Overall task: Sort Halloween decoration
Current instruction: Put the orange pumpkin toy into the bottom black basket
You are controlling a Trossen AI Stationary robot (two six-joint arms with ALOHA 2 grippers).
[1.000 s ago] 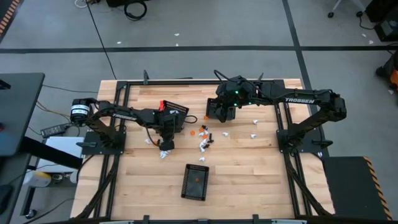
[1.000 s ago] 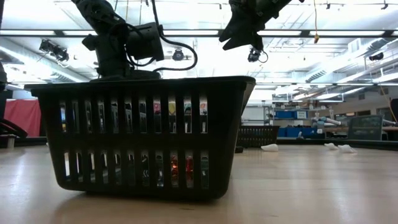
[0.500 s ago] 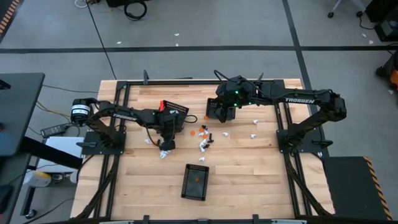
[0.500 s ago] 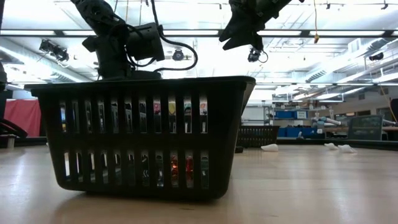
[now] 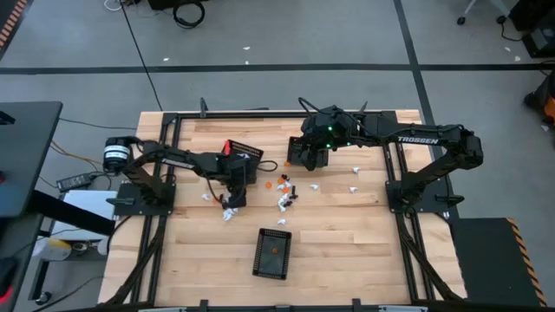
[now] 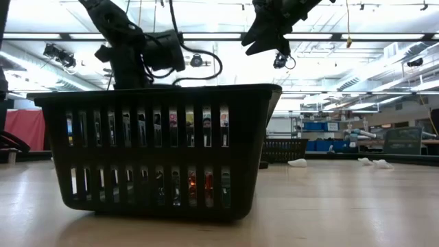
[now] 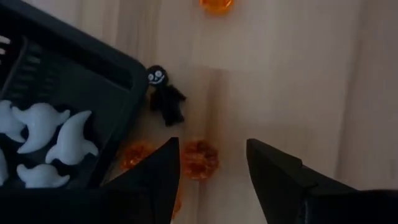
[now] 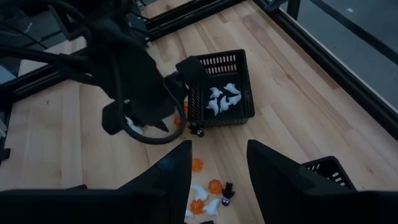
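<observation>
Basket corner (image 7: 124, 81) crowds the black figure (image 7: 165, 99); bare wood beyond.

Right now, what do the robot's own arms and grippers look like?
Both arms are dark and jointed, with white TROSSEN lettering. A green light glows near the right gripper, and a black cable loops beside the left gripper. Each gripper has two flat, dark fingers.

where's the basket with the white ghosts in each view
High view: ghost basket left of centre, partly under the left arm.
Low view: not visible; the near basket fills that side.
Left wrist view: left edge.
Right wrist view: upper centre.
Landmark: the black figure at its corner.
</observation>
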